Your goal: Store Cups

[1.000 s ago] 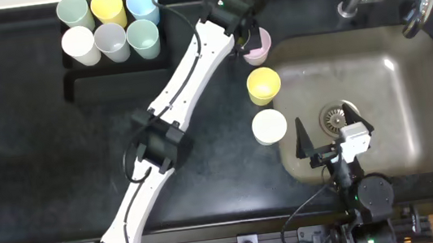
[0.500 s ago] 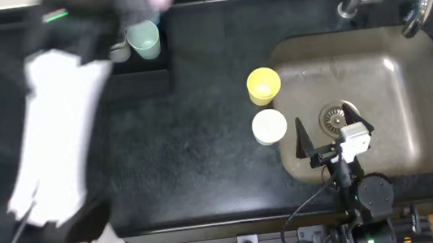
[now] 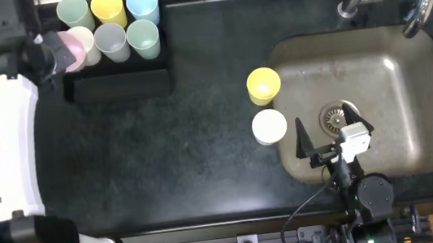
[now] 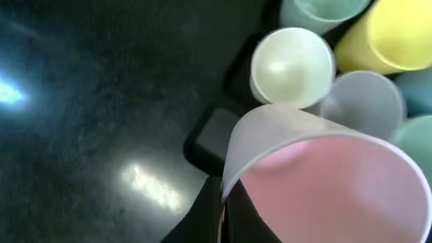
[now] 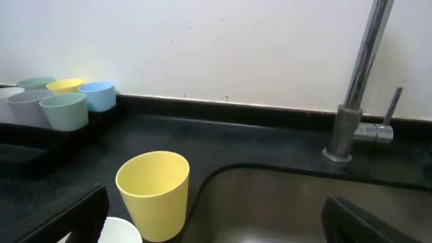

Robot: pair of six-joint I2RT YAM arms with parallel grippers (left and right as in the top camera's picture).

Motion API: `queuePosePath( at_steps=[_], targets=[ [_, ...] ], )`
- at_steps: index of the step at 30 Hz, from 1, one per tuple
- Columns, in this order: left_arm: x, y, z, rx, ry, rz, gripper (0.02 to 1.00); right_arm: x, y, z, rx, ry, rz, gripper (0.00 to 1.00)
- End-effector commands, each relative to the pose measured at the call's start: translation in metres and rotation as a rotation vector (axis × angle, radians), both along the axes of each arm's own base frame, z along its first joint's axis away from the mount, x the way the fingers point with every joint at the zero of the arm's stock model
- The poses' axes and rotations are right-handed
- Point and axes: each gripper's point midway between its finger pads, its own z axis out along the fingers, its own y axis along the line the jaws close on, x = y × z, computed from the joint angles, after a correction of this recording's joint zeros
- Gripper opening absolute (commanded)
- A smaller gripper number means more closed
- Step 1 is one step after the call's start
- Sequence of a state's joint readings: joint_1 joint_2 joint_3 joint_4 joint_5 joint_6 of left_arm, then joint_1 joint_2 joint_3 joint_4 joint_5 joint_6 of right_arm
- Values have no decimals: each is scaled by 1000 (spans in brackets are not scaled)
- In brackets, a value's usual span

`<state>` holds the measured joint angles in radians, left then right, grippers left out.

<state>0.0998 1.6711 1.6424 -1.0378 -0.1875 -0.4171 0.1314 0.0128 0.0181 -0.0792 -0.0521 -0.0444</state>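
Pink cup (image 4: 324, 182), clamped by left gripper (image 4: 223, 206)

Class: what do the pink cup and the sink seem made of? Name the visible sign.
The pink cup looks like matte plastic: thin, faintly translucent rim, soft sheen. The sink looks like brushed stainless steel: grey metallic surface, dull streaky reflections.

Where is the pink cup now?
The pink cup is top left in the top view, held by the left claw, beside the stored white cup.
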Motion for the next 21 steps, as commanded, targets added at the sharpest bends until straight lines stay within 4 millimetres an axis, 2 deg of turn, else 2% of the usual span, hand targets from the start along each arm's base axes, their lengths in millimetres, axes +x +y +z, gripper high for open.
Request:
queuePosePath(
  at_steps=[1,6,14,21],
  targets=[
    [-6,13,-27,-51,17,-54,36,0,0,-3,4,-1,-1,996],
    [-8,23,-55,-84,52,-74,36,0,0,-3,4,-1,-1,998],
    [4,25,-88,-99,105,-95,36,0,0,-3,4,-1,-1,998],
    [10,26,-106,-107,128,-94,36,0,0,-3,4,-1,-1,998]
  ],
)
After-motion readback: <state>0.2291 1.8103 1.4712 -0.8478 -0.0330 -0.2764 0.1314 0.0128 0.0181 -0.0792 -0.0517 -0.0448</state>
